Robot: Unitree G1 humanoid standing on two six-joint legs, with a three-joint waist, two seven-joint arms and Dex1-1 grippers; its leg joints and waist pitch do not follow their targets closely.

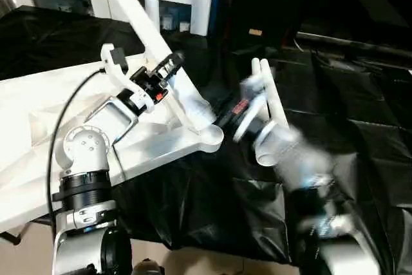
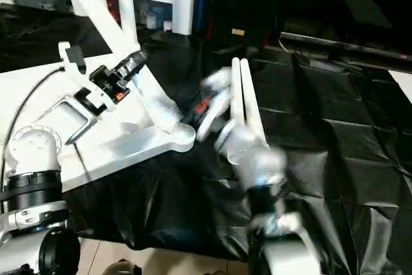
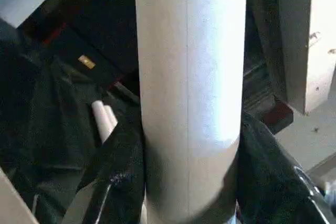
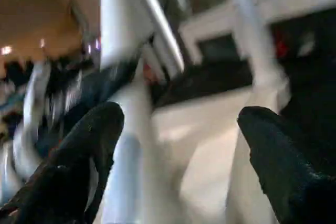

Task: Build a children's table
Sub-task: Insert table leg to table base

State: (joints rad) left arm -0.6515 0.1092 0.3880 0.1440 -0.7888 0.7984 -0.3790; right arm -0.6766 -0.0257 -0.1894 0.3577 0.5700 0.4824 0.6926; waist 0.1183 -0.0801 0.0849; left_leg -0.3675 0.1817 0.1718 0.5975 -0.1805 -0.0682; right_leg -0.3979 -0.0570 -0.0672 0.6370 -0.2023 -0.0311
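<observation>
The room is dim, and the black sheet (image 1: 360, 127) swallows most of the light. The white tabletop (image 1: 26, 127) glares by contrast, nearly washed out. Beside the tabletop's corner the right arm (image 1: 290, 152) is smeared with motion blur. The leg (image 3: 189, 93) in the left wrist view is lit above and shaded below. The right wrist view is blurred beyond its black fingers (image 4: 84, 156), which are fairly sharp-edged.

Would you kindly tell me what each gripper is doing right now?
Left gripper: shut on a long white tubular plastic leg.
Right gripper: open, holding nothing.
</observation>
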